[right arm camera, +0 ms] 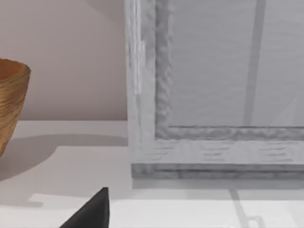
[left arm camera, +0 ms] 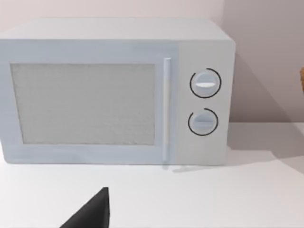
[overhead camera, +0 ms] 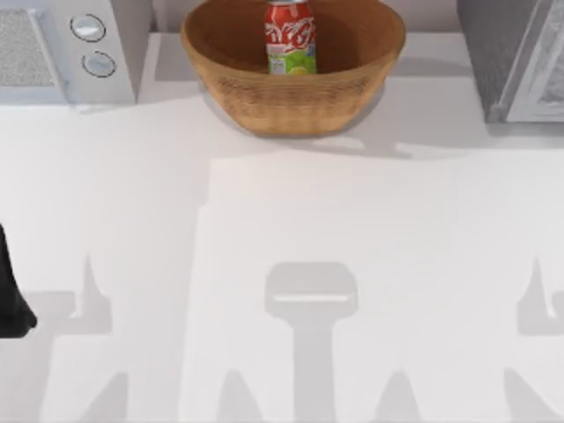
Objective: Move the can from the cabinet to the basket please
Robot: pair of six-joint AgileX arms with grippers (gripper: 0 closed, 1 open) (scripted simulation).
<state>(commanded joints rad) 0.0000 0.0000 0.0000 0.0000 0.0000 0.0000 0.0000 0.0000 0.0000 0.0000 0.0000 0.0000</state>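
**Can upright in basket, arms at table edges**

White table (overhead camera: 282, 264) against a pale wall. Small red soda can (overhead camera: 290, 37) with silver top stands upright inside the large round light-brown wicker basket (overhead camera: 264, 92), top centre. Grey speckled cabinet (overhead camera: 498, 53) at top right; white two-knob microwave (overhead camera: 115, 53) at top left. Left arm (overhead camera: 12, 295) parked at left edge. Jaw state of both grippers: cannot tell.

The can (overhead camera: 290, 37) stands upright in the basket (overhead camera: 291, 97), which sits at the back middle of the table (overhead camera: 282, 264). The microwave (overhead camera: 62, 48) stands at the back left and the cabinet (overhead camera: 515, 57) at the back right, each apart from the basket.
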